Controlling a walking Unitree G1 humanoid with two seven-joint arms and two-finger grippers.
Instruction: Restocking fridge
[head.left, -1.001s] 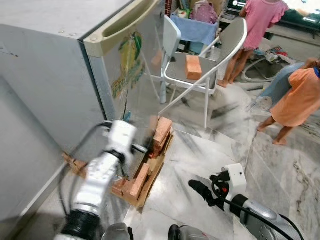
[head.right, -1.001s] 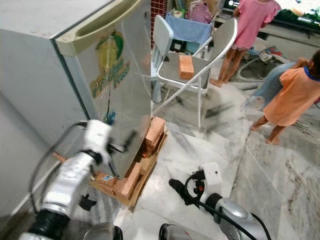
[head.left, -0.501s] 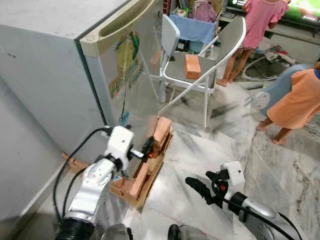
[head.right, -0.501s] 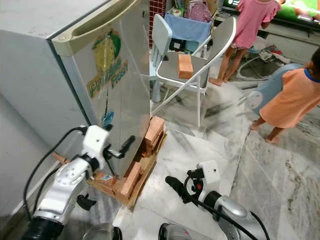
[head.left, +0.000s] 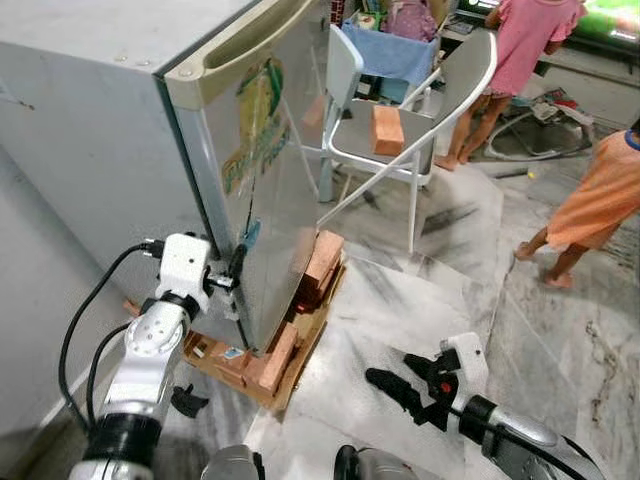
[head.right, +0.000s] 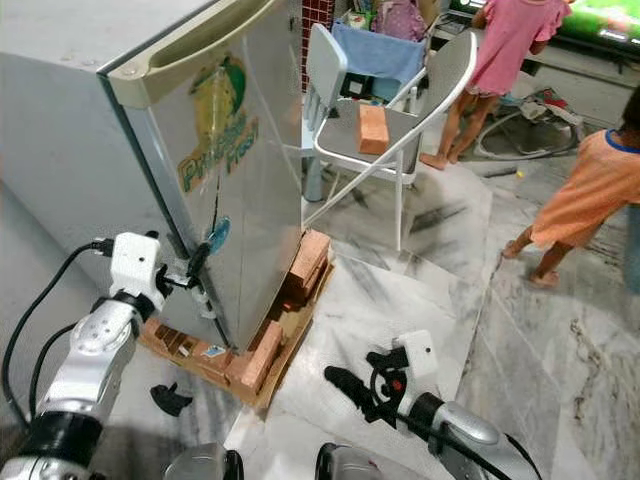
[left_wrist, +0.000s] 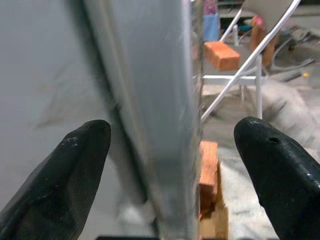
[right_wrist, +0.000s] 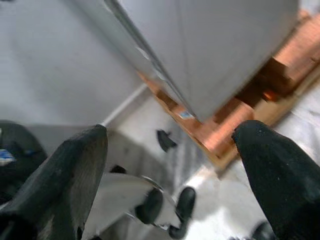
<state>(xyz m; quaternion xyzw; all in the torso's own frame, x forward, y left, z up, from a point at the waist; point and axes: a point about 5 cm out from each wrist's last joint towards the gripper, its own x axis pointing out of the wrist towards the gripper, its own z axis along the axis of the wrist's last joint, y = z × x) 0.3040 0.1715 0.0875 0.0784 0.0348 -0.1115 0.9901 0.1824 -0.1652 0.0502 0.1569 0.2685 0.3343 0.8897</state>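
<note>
The grey fridge (head.left: 110, 130) stands at the left with its door (head.left: 275, 160) closed; a yellow-green sticker is on the door. My left gripper (head.left: 238, 272) is at the door's lower side edge. In the left wrist view it (left_wrist: 170, 165) is open, one black finger on either side of the door edge (left_wrist: 165, 100), not pressing on it. My right gripper (head.left: 395, 378) hangs low over the marble floor to the right of the fridge. In the right wrist view its fingers (right_wrist: 60, 180) are spread, so it is open, with nothing between them.
The fridge rests on bricks and cardboard (head.left: 300, 310). A white folding chair (head.left: 420, 150) with a brick (head.left: 388, 130) on its seat stands behind. Two people (head.left: 590, 200) stand at the back right. A small black object (head.left: 187, 400) lies on the floor by the left arm.
My left arm has swung left, from in front of the door to its side edge. The right gripper has moved slightly. The person in orange has hardly moved.
</note>
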